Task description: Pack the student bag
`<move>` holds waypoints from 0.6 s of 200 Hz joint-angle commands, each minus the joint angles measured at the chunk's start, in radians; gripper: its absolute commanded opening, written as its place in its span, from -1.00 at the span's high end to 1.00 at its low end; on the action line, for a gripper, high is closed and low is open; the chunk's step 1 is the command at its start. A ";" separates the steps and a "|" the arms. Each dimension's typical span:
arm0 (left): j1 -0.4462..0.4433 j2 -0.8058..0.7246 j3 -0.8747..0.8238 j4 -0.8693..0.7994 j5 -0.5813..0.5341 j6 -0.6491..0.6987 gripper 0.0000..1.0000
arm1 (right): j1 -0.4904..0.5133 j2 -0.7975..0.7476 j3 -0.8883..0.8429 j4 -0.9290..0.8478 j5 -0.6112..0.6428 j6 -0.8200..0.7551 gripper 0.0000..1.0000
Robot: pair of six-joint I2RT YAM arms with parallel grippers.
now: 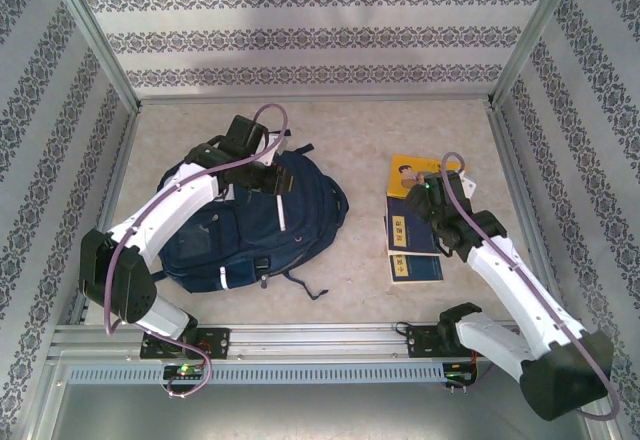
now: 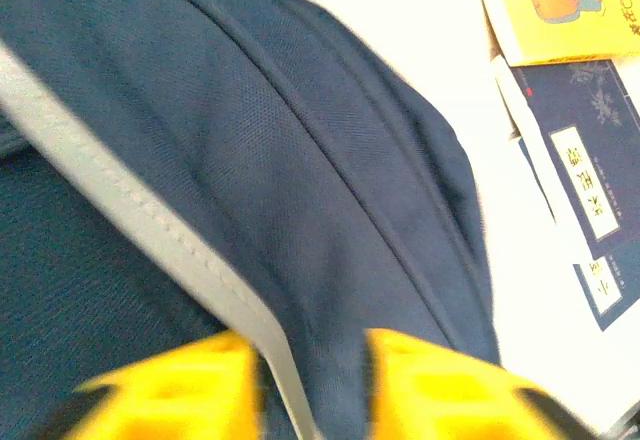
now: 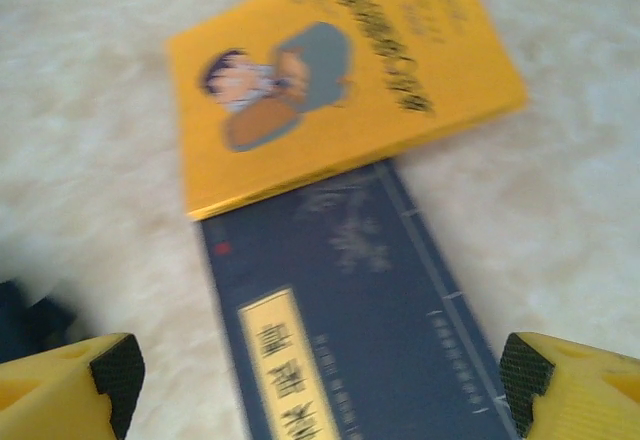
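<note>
- Top external view puts my left gripper (image 1: 262, 163) at the far, top end of the student bag (image 1: 250, 230), which lies flat on the left half of the table (image 1: 350, 140), long axis running near-left to far-right
- Left wrist view: my yellow fingers (image 2: 180, 390) stand apart astride a grey-edged seam of the navy fabric, and I see no pinch on it
- My right gripper (image 3: 320, 390) hangs spread wide and empty over the navy book (image 3: 350, 330), whose long axis runs up between the fingertips, so they span its short width
- The yellow book (image 3: 340, 90) touches its far end
- The bag lies well left of the books, so I judge the right arm fetches while the left tends the opening
</note>
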 commanded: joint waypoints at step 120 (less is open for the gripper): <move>-0.234 0.317 0.190 0.353 0.137 -0.498 -0.48 | -0.234 0.470 -0.033 0.392 -0.414 -0.239 -0.68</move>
